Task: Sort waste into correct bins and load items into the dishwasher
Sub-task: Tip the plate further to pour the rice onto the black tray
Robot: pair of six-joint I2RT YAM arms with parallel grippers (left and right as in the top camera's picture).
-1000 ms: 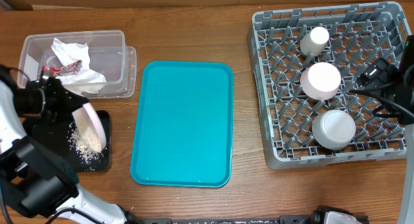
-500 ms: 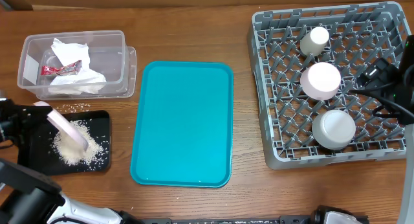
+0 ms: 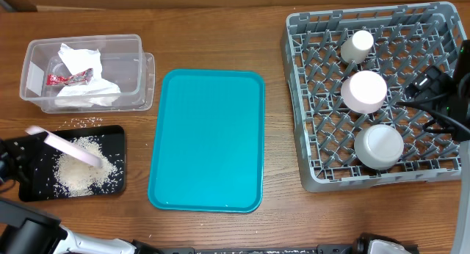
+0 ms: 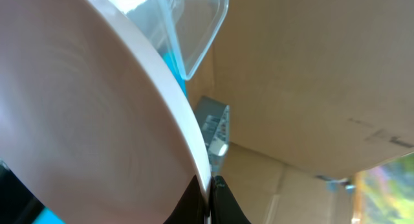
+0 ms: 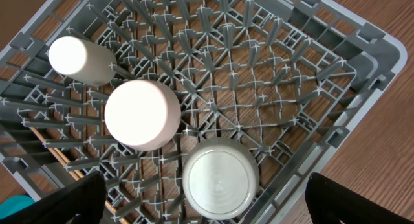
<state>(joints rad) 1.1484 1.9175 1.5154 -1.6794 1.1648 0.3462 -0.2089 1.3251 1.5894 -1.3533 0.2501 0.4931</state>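
**Left fingers [image 4: 223, 201] pinched on the rim of the wide pale-pink plate [image 3: 67, 147], tipped over the shallow black rectangular tray [image 3: 40, 188].**

The plate shows edge-on from overhead, its long line slanting down to the right above one heap of loose white rice crumbs [image 3: 84, 173] on the tray. Its place, the large square grey plastic dish rack [image 3: 294, 100], lies well apart to the right, past the one empty teal serving tray [image 3: 205, 140]. The right fingers [image 5: 65, 201] hang spread wide and empty over that rack, so that arm is the nearer, though the left arm has the plate. Three items sit upturned there: one small white cup [image 3: 358, 45], one small pale-pink bowl [image 3: 363, 91] and one white bowl [image 3: 379, 146]. Just behind the black tray, one clear rectangular plastic tub [image 3: 84, 39] holds crumpled white paper napkins [image 3: 77, 59], too bunched to count, and one small red foil packet [image 3: 70, 78].
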